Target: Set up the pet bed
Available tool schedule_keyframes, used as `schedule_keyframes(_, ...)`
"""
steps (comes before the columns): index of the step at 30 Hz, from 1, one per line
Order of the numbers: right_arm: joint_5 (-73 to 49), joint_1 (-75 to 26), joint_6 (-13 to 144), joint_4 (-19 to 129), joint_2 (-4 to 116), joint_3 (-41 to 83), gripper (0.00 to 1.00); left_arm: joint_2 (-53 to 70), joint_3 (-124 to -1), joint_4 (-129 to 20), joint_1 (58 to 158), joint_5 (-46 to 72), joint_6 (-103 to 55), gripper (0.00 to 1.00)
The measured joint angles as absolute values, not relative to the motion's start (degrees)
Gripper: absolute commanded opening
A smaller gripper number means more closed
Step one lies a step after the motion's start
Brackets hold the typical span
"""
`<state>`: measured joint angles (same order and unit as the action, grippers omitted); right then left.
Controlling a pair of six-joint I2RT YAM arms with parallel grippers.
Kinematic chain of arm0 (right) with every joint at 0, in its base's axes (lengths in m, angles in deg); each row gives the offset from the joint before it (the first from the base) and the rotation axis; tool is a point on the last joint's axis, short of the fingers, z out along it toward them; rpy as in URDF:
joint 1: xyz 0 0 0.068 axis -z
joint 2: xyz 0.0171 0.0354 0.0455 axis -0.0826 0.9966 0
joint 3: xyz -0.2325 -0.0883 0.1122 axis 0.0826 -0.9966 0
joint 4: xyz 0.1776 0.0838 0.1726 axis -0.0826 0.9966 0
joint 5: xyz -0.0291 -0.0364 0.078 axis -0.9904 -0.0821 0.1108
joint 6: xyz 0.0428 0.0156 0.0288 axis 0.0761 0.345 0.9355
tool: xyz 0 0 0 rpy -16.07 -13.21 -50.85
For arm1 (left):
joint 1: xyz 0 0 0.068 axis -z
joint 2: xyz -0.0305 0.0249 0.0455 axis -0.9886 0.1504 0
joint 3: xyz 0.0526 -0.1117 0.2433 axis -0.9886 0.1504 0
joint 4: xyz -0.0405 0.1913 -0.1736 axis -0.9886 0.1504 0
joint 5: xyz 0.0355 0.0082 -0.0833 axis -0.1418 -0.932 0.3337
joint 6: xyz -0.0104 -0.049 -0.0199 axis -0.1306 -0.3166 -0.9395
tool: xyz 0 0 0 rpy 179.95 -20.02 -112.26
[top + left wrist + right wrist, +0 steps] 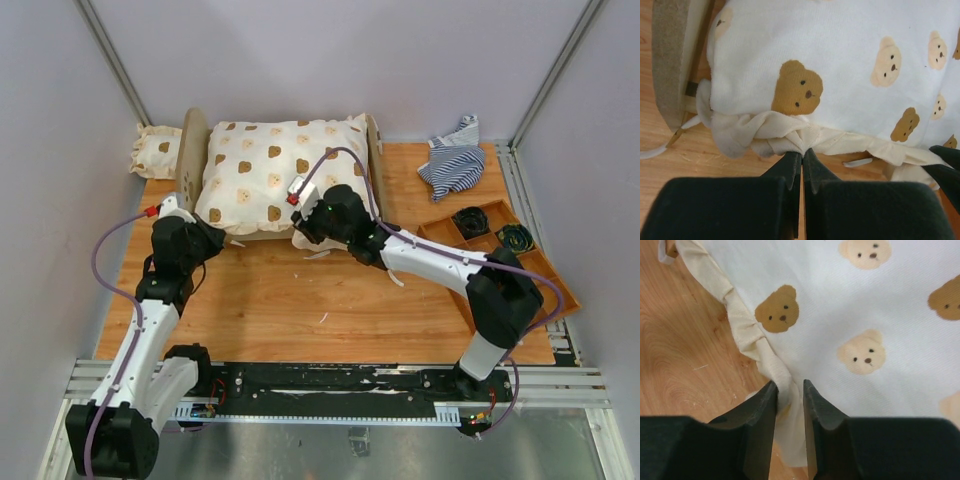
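The pet bed (190,150), a light-wood frame with rounded end boards, stands at the back of the table. A large cream bear-print cushion (275,170) covers it. My left gripper (222,238) is at the cushion's near left corner. In the left wrist view this gripper (802,151) is shut on the bunched cream frill (785,135), beside the left end board (670,55). My right gripper (300,222) is near the middle of the cushion's near edge. Its jaws (790,383) stand slightly apart, with the frill (747,330) lying loosely between them.
A small bear-print pillow (155,150) lies to the left of the left end board. A crumpled blue-and-white striped cloth (455,160) sits at the back right. An orange compartmented tray (538,262) holding dark coiled items lies at the right edge. Bare wooden tabletop (300,300) spreads in front.
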<state>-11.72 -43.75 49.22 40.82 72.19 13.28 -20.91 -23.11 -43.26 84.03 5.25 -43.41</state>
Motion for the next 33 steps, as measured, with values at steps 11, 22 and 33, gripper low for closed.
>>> schedule_keyframes(11,-9.88,-47.64,32.44,37.48,68.39,9.96,0.48,-18.76,-24.70,-43.09,82.94,9.97,-45.66,0.00)
schedule_keyframes(22,-15.35,-55.88,-0.94,29.48,83.06,14.22,0.42,-18.61,-24.70,-43.11,82.54,11.02,-47.02,0.00)
schedule_keyframes(33,-25.14,-55.73,-14.03,23.95,86.97,14.81,0.00,-17.98,-24.70,-43.09,82.04,11.13,-47.10,0.00)
